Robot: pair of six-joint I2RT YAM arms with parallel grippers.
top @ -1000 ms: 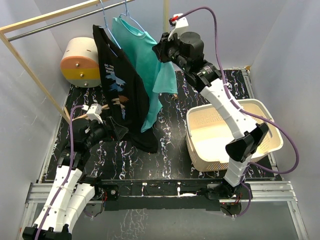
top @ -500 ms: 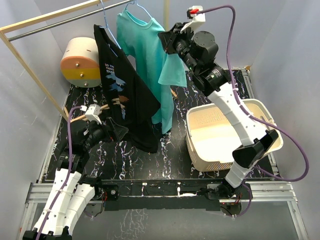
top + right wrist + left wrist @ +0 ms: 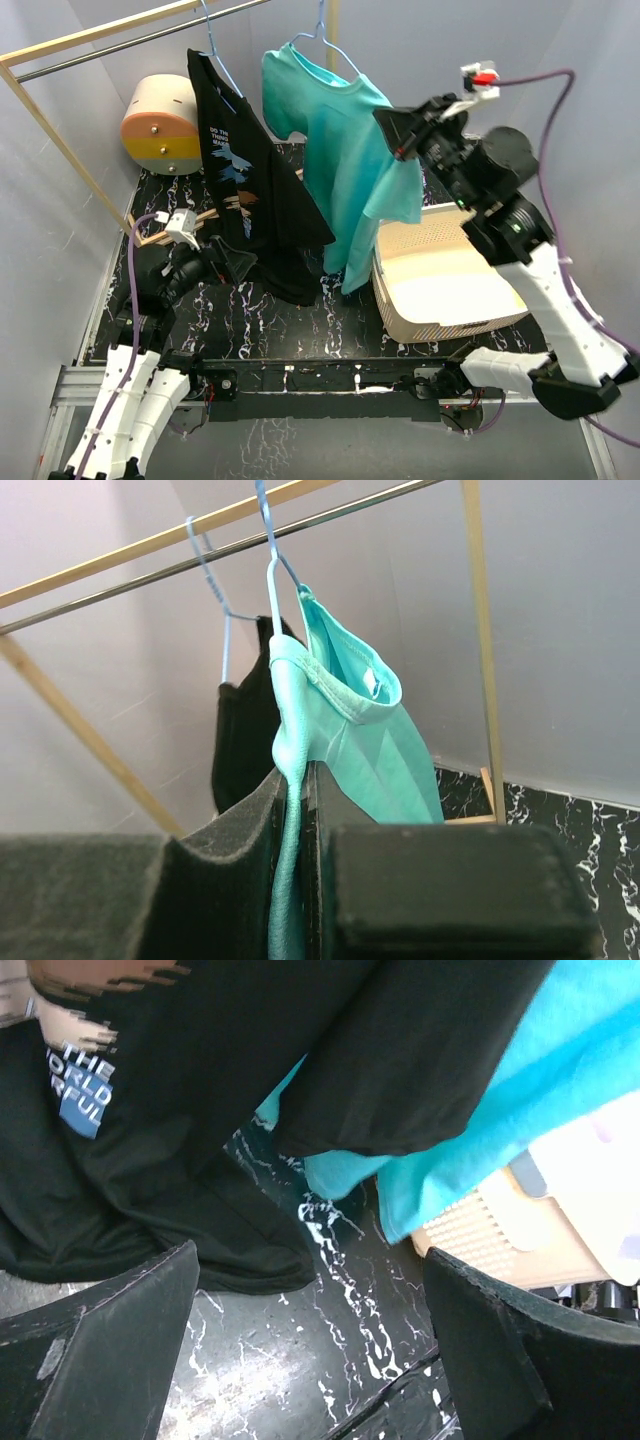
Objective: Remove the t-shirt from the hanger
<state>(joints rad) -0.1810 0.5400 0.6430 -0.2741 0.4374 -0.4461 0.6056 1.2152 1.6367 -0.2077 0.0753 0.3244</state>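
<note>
- Teal t-shirt [image 3: 345, 170]: on blue hanger [image 3: 322, 38], 12 o'clock; hem overlaps basket [image 3: 395, 300] left rim
- Right gripper [image 3: 400, 133]: clamped on its sleeve, 2 o'clock
- Left gripper [image 3: 238, 265]: jaws wide, nothing held, 9 o'clock, beside black shirt [image 3: 250, 190] hem
- Tabletop [image 3: 300, 325]: bare strip, 6 o'clock

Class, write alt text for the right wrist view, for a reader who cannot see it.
The right hand pinches an edge of the teal t-shirt, which hangs on a blue hanger from a metal rail. Behind it, a black t-shirt hangs on a second hanger.
</note>
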